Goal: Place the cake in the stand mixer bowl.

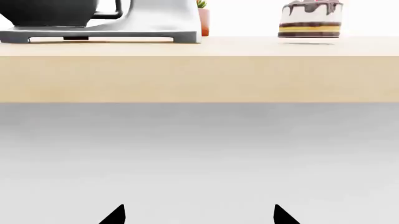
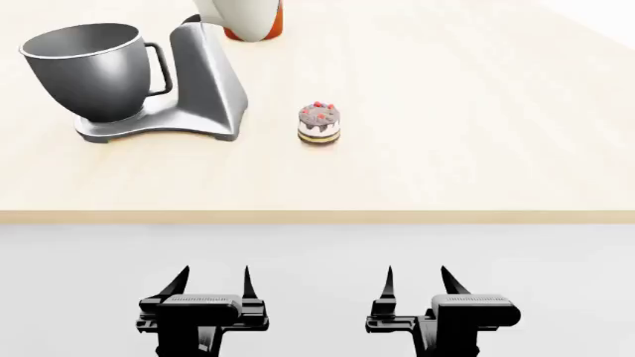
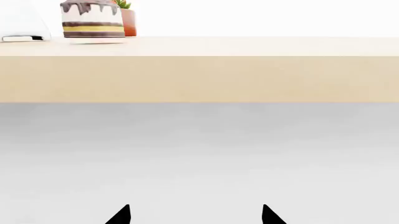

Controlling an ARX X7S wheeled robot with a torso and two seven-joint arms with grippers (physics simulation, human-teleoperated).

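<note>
Sitting: cake (image 2: 320, 124) beside stand mixer bowl (image 2: 88, 71) | claws apart, empty

Mixer head (image 2: 241, 16) & plant pot (image 2: 276, 26) cut off at head view's top edge.

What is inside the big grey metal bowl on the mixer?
Nothing shows inside the large dark grey metal mixer bowl: only its smooth inner wall, seen from the head view. The near inner side is hidden by the rim. The tiny round layered cake sits on the table beside the mixer.
</note>
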